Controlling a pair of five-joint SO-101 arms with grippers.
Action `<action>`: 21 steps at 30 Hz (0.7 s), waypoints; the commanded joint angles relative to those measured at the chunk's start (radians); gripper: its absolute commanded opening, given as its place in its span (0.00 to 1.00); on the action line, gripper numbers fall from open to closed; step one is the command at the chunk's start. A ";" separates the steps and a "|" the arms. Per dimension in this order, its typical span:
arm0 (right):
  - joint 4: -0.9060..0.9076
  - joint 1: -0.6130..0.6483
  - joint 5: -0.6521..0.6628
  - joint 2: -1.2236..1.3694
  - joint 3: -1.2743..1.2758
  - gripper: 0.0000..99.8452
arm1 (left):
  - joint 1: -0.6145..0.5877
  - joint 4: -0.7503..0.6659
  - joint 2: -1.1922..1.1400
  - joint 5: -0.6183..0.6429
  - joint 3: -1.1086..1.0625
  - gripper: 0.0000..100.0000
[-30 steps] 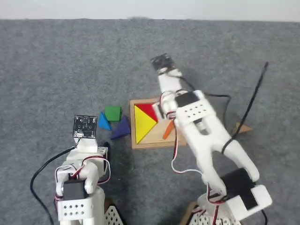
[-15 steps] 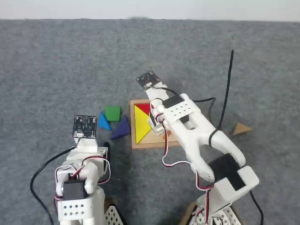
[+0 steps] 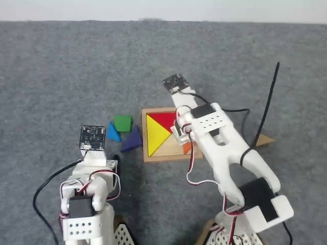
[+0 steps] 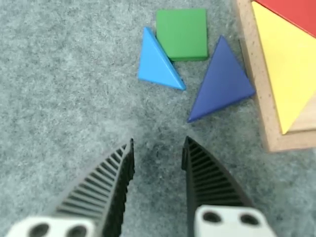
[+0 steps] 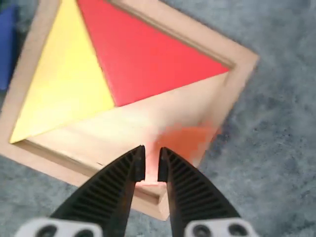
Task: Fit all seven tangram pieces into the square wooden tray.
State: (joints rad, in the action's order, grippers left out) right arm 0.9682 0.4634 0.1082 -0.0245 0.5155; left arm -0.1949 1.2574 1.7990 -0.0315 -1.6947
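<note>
Right now our right gripper (image 5: 151,153) sits low over the near corner of the square wooden tray (image 3: 166,157). Its jaws are pinched nearly together on the thin orange flat piece (image 5: 185,140), which hangs over bare tray floor just beside the rim.

- In the tray, lying flat: large red triangle (image 5: 148,54) and large yellow triangle (image 5: 64,84), touching along one edge.
- On the grey carpet (image 3: 76,66), beside the tray: green square (image 4: 181,33), light blue triangle (image 4: 155,64) touching it, and dark blue triangle (image 4: 219,84) with a corner close to the tray wall.
- A tan wooden triangle (image 3: 263,139) lies well apart on the far side of the tray.
- Our left gripper (image 4: 158,143) hovers over carpet near those three pieces, jaws apart, holding nothing.

Risks, as we judge them: the orange piece looks close to the rim, so a release here could leave it propped on the wall instead of flat. Its outline is blurred, so we cannot confirm it lines up with the open corner. If it goes in skewed it may ride up on the red triangle's edge. Pressing down could also shift the tray on the carpet.
</note>
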 commanded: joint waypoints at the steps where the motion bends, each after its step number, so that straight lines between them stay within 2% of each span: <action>1: 0.019 -0.015 0.014 -0.050 -0.011 0.05 | 0.000 0.000 0.011 -0.011 0.012 0.15; 10: 0.012 -0.038 0.005 -0.318 0.083 0.06 | 0.000 0.000 0.011 -0.011 0.012 0.15; 15: -0.050 -0.005 0.012 -0.263 0.140 0.06 | 0.000 0.000 0.011 -0.011 0.012 0.15; 21: -0.085 0.016 0.012 -0.073 0.109 0.06 | 0.000 0.000 0.011 -0.011 0.012 0.15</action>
State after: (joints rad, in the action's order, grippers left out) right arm 0.9145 0.4803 0.1097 -0.1550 0.6644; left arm -0.1949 1.2574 1.7990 -0.0315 -1.6947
